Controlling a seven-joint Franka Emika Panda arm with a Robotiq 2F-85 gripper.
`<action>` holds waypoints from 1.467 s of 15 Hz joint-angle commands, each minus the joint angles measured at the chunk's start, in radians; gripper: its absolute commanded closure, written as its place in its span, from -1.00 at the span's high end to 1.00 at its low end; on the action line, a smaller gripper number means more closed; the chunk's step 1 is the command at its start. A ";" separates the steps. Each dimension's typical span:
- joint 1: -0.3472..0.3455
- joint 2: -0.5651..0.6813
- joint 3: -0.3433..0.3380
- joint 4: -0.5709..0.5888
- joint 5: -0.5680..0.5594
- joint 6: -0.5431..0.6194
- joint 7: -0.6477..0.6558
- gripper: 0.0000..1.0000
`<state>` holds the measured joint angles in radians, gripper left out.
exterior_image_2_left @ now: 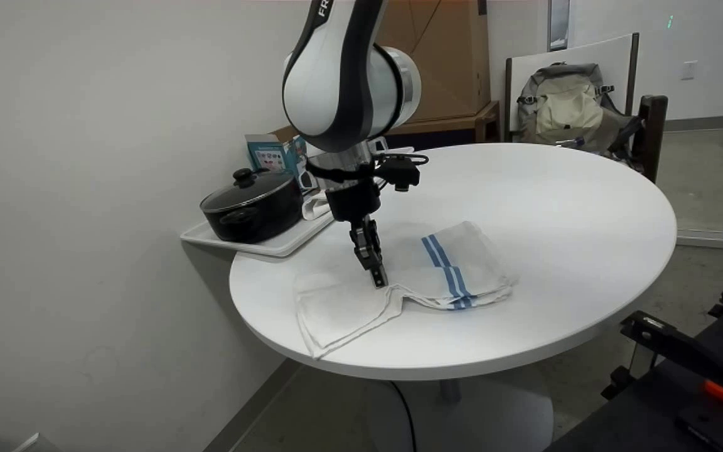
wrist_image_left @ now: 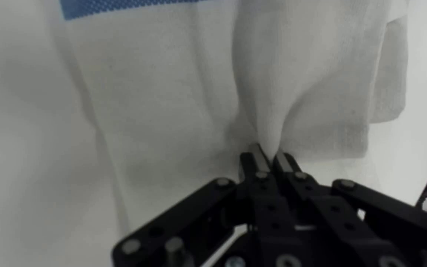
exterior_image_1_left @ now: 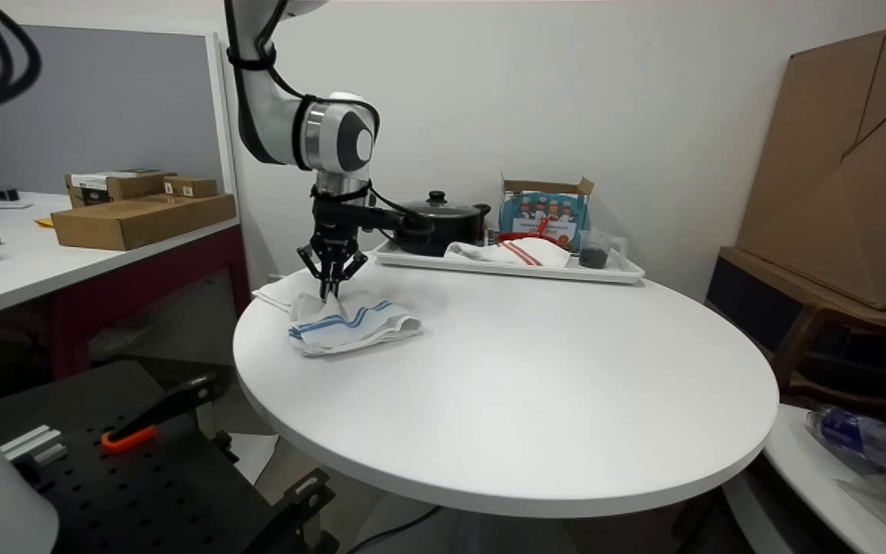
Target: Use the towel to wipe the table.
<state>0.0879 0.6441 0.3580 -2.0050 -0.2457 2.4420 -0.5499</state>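
One thin fold of towel (exterior_image_1_left: 354, 327) is clamped in the tool (wrist_image_left: 271, 160); we judge hard dragging across the tabletop (exterior_image_1_left: 535, 385) may free it.

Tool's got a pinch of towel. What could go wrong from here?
Slip: the tool pinches just a narrow fold of the towel, so it might pull free mid-wipe.
Bunching: the rest lies loose, so it may crumple when dragged.
Knock: the tray holding the pot juts past the edge of the table; a wide stroke could shift it.
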 commanded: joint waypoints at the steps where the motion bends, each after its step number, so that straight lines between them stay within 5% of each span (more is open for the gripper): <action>1: 0.046 -0.040 0.012 -0.076 0.018 0.054 -0.004 -0.97; 6: 0.103 -0.056 0.020 -0.116 0.013 0.081 0.035 -0.97; 10: 0.075 -0.090 -0.003 -0.167 0.007 0.108 0.016 -0.97; 22: -0.231 -0.140 -0.352 -0.234 -0.020 0.207 0.007 -0.97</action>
<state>-0.0767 0.4945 0.0605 -2.2360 -0.2637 2.6086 -0.5375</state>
